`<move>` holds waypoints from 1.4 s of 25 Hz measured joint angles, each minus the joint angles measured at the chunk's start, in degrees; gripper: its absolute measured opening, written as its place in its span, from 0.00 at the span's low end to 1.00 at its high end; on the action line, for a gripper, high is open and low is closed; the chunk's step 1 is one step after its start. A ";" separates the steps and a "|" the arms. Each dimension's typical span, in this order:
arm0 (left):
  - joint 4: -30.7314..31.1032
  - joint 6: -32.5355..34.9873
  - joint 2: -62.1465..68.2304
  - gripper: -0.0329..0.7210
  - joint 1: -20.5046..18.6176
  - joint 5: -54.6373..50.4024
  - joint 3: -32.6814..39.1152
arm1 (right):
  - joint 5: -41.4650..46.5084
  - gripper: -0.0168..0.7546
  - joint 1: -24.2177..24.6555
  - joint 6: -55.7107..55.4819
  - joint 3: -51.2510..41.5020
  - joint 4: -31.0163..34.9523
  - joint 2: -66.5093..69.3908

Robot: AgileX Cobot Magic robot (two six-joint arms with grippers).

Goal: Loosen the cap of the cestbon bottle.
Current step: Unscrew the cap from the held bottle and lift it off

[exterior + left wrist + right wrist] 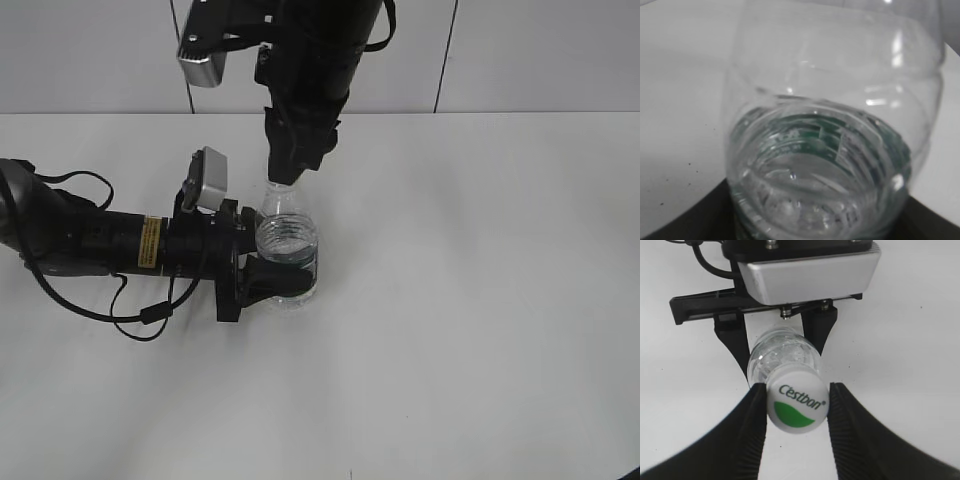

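Observation:
The cestbon bottle [288,250] stands upright on the white table, clear with a dark green label band. My left gripper [262,278] comes in from the left and is shut on the bottle's body; the left wrist view is filled by the bottle [832,150]. My right gripper [283,172] reaches down from above and is shut on the cap [797,399], white with a green half-disc and "Cestbon" lettering, both fingers touching its sides [796,405]. In the exterior view the cap is hidden by the right fingers. The bottle's shoulder [782,352] shows below the cap.
The white table [470,300] extends all round the bottle. The left arm's body and cables [100,250] lie along the table at the left. A tiled wall [520,50] stands behind. The left wrist's camera housing [807,270] shows in the right wrist view.

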State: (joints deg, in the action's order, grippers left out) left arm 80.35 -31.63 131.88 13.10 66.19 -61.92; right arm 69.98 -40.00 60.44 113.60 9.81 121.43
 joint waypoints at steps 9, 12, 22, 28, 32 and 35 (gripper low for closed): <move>0.00 0.00 0.00 0.59 0.00 0.00 0.00 | 0.00 0.61 0.00 -8.44 0.10 -0.60 0.00; 0.00 0.00 0.00 0.59 0.00 0.00 0.00 | 0.00 0.74 0.00 -14.01 0.10 -0.72 -0.12; 0.00 0.00 0.00 0.59 0.00 0.00 0.00 | 0.00 0.77 0.00 -59.51 0.10 -1.42 -2.02; 0.00 0.00 0.00 0.59 0.00 0.00 0.00 | 0.00 0.77 0.00 -67.80 0.10 -1.29 -2.09; 0.00 0.00 0.00 0.59 0.00 0.00 0.00 | 0.00 0.77 0.00 -70.04 0.10 -0.11 -2.09; 0.00 0.00 0.00 0.59 0.00 0.00 0.00 | 0.00 0.72 0.00 -70.45 0.10 0.28 -2.09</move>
State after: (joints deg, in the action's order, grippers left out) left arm 80.35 -31.63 131.88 13.10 66.19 -61.92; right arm 69.98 -40.00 -10.01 113.70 10.09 119.34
